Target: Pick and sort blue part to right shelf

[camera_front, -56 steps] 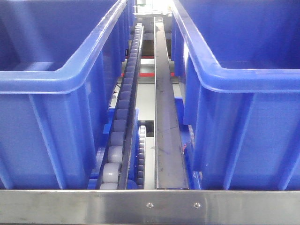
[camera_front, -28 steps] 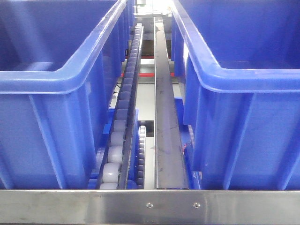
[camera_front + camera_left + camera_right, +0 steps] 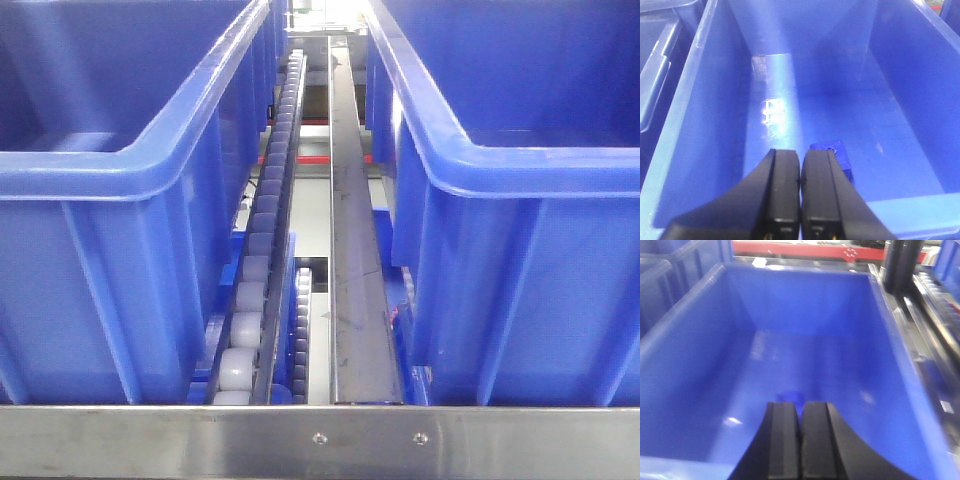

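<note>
Blue part [image 3: 834, 156] in bin [image 3: 715, 125], L and R wrist, L claw [image 3: 800, 172] closed

Factory line: blue bins [image 3: 120, 250], roller conveyor [image 3: 262, 240].

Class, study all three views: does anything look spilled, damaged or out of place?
Nothing stands out. Each bin holds one small blue part, lying flat on the floor. Both grippers, left and right, are shut and empty.
</note>
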Robot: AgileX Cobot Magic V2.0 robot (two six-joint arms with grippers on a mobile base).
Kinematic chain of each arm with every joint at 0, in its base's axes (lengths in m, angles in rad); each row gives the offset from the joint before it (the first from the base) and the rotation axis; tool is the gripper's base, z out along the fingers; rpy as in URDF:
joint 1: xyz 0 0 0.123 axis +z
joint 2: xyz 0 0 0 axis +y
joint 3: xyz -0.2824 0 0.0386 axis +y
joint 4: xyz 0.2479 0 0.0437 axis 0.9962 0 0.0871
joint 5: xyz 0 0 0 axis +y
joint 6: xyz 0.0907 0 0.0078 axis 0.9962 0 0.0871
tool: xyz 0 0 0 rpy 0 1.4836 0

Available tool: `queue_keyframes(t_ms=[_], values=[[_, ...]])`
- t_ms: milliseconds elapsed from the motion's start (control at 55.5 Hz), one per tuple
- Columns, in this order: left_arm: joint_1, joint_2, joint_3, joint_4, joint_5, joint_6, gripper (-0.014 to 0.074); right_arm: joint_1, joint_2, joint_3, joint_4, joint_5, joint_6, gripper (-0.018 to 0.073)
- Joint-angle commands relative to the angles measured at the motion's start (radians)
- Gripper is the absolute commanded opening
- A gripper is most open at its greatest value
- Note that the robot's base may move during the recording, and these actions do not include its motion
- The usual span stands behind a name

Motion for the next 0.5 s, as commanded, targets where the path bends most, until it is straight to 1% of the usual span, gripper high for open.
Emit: queue_keyframes(t_ms=[0, 270, 396, 432, 486], values=[[-0.002, 0.007, -0.027, 0.006, -0.073, 0.001, 0.0124, 0.001, 0.013, -0.025, 0.024, -0.122, -0.008, 0.0037], [-0.002, 0.007, -0.027, 0.006, -0.073, 0.001, 0.0124, 0.001, 0.013, -0.025, 0.024, -0.118, -0.008, 0.0037], [0.002, -0.001, -0.003, -0.001, -0.071, 0.001, 0.0124, 0.001, 0.013, -0.025, 0.024, -0.118, -0.008, 0.0037], [0.012, -0.014, 0.013, -0.01, -0.075, -0.001, 0.0124, 0.001, 0.013, -0.025, 0.024, -0.118, -0.008, 0.0037], [0.033, -0.043, 0.041, -0.053, -0.103, -0.001, 0.0124, 0.001, 0.013, -0.025, 0.024, -0.118, -0.008, 0.0037]])
